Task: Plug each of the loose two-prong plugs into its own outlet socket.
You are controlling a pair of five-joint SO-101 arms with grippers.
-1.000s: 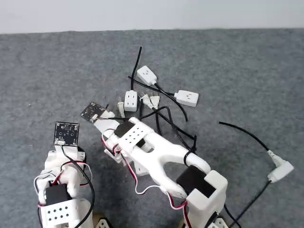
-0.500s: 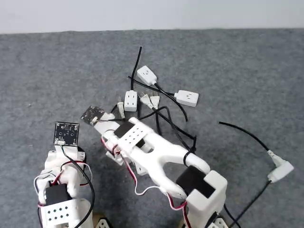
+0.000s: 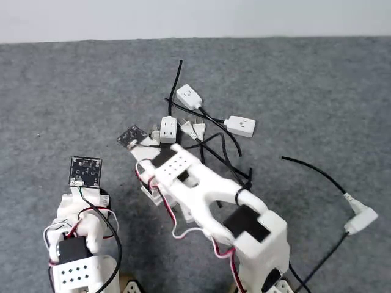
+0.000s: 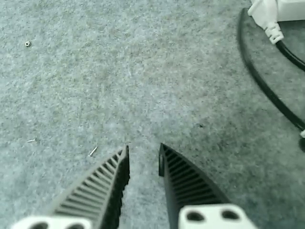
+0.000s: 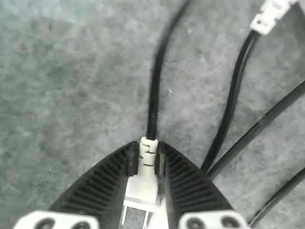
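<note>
My right gripper (image 5: 143, 157) is shut on a white two-prong plug (image 5: 143, 183); its prongs point back at the camera and its black cable (image 5: 155, 95) runs away over the carpet. In the high view the right gripper (image 3: 154, 140) sits just left of a white outlet socket (image 3: 168, 129). Two more sockets (image 3: 189, 96) (image 3: 240, 125) and two loose plugs (image 3: 186, 128) (image 3: 199, 129) lie close by among tangled black cables. My left gripper (image 4: 144, 151) hovers over bare carpet, open a little, with nothing between its fingers.
Another white plug on a black cable (image 3: 360, 220) lies far right. The left arm (image 3: 79, 232) stands at the front left. A white cable end (image 4: 267, 12) with a black cable shows at the edge of the left wrist view. Grey carpet (image 3: 73, 91) covers the table.
The right arm has swung away from the front and to the right, bringing its gripper closer to the nearest socket. The left arm has kept still.
</note>
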